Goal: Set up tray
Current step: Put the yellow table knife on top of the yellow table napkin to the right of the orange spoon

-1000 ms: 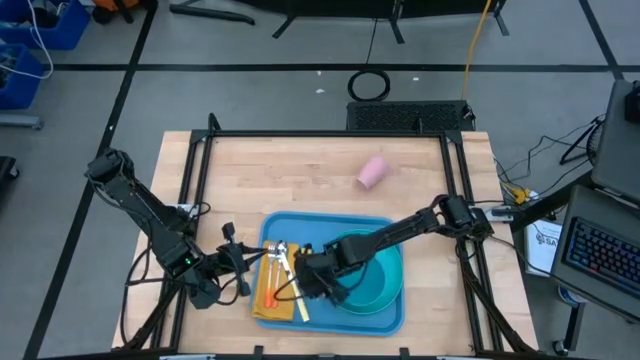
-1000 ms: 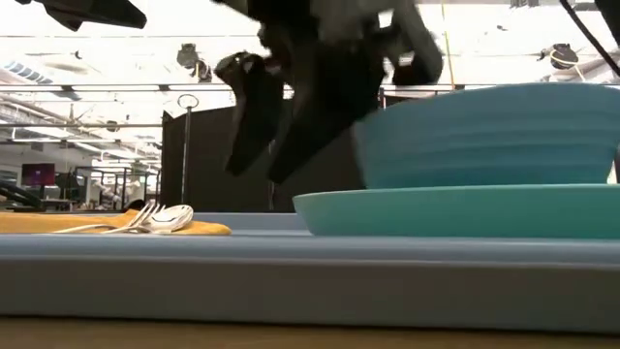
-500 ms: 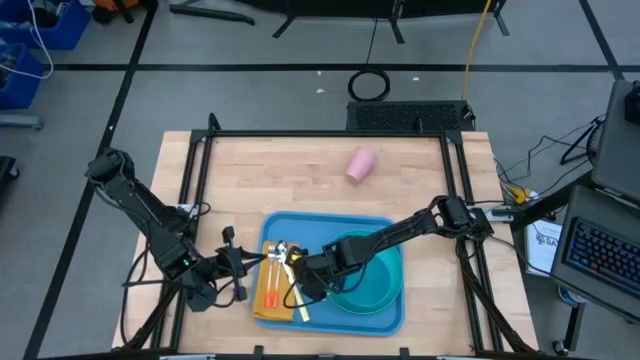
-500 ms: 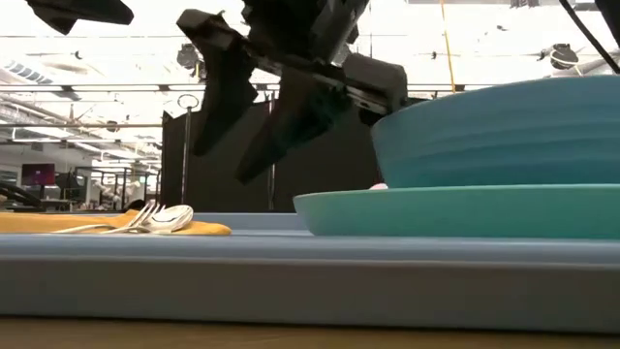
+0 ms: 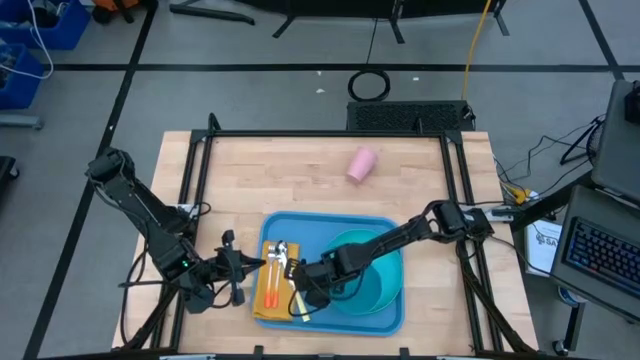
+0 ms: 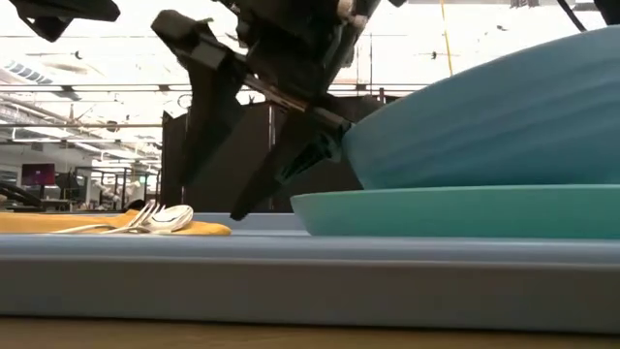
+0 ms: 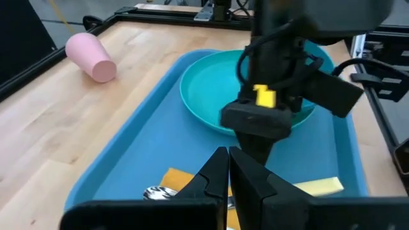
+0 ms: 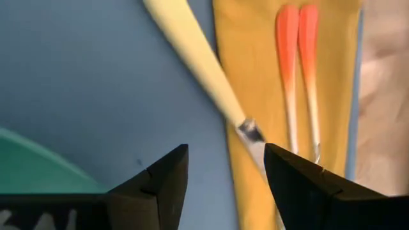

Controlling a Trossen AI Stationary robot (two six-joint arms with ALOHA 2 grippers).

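The light-blue tray (image 5: 330, 232) lies on the table's near half. On it a turquoise plate (image 6: 455, 208) carries a blue bowl (image 6: 504, 126), which stands tilted. On the tray's left part, a yellow-orange napkin (image 8: 275, 96) carries an orange-handled fork and spoon (image 6: 160, 215) and a cream-handled knife (image 8: 185, 45). My right gripper (image 8: 225, 153) hangs open just above the knife, one finger on each side of where handle meets blade. Its wrist is close against the bowl's rim; whether they touch I cannot tell. My left gripper (image 7: 229, 172) is shut beside the tray's left rim.
A pink cup (image 5: 360, 163) lies on its side on the bare wood beyond the tray. A black frame borders the tabletop on the left, far and right sides. Bare wood shows around the cup and to the tray's right.
My right gripper has moved a little down over the knife on the napkin, staying open. The bowl has tipped on the plate, its right side rising. The pink cup rolled a little toward the far-left, then stopped.
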